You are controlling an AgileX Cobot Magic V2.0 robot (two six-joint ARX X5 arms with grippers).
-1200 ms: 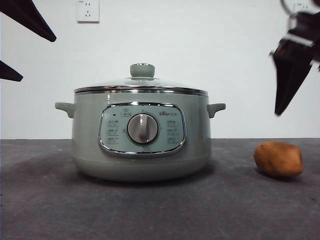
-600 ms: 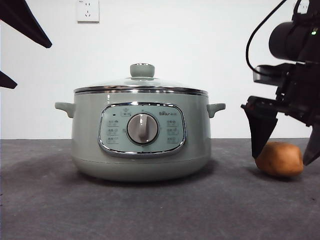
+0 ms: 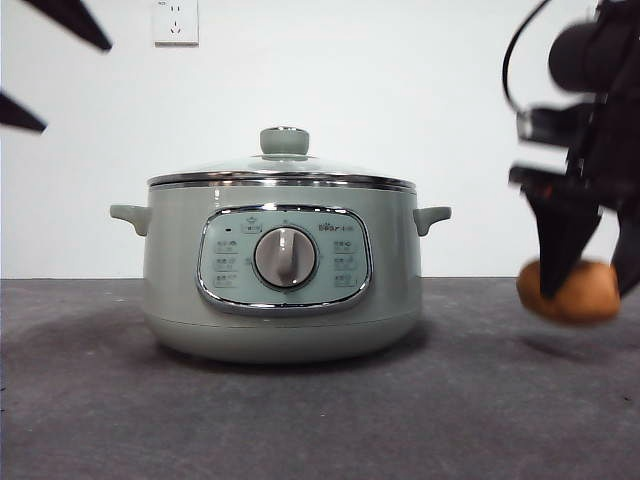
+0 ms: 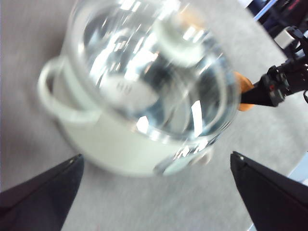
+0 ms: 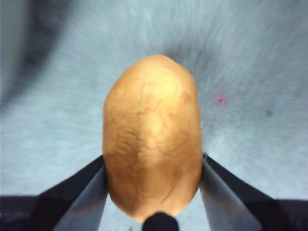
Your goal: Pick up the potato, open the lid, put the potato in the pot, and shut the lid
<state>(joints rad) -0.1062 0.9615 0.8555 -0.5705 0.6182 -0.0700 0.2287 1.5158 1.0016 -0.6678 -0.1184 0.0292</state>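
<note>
One change matters: your right hand [image 3: 590,285], which straddled the orange-brown oval potato [image 3: 568,291] half a second ago, now clamps it, lifted clear of the grey desk [image 3: 300,420] beside the sage-green round pot [image 3: 282,270]. Pickup looks done; the domed glass lid [image 3: 282,166] is yet to be opened, your left hand [image 4: 154,202] spread wide above it.

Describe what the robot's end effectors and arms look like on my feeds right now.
Both end effectors have flat, black, pointed jaws: the right end effector hangs from a bulky black arm trailing a thin black cable, and the left end effector shows only two dark wedge-shaped jaws.
</note>
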